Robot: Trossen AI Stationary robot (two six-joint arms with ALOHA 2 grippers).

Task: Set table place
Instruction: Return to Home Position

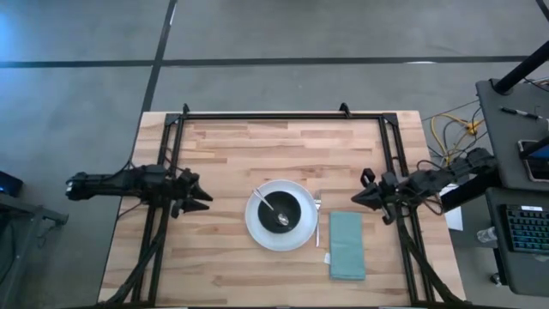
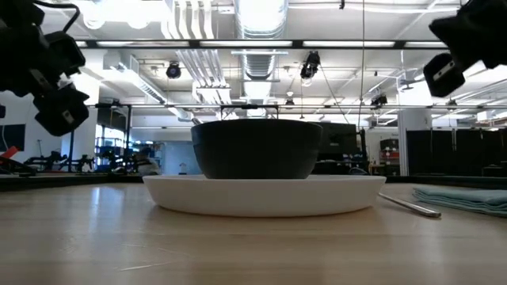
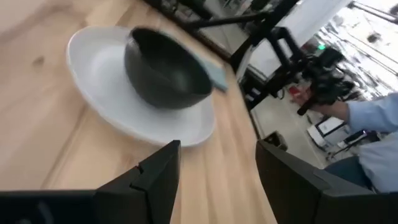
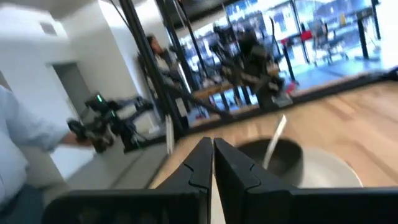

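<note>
A black bowl [image 1: 283, 209] stands in a round white plate [image 1: 260, 230] at the table's middle. A silver spoon [image 1: 274, 210] lies in the bowl, its handle leaning on the rim. A fork [image 1: 317, 220] lies on the table just right of the plate. A folded teal napkin [image 1: 346, 245] lies flat right of the fork. My left gripper [image 1: 206, 199] hovers left of the plate, open and empty. My right gripper [image 1: 354, 198] hovers right of the plate, above the napkin's far end, shut and empty.
Black frame rails [image 1: 283, 115] run along the table's far edge and down both sides. A desk with a keyboard [image 1: 525, 227] and cables stands beyond the right edge. A person's sleeve [image 3: 373, 118] shows beyond the table. Bare wood [image 1: 283, 150] lies far of the plate.
</note>
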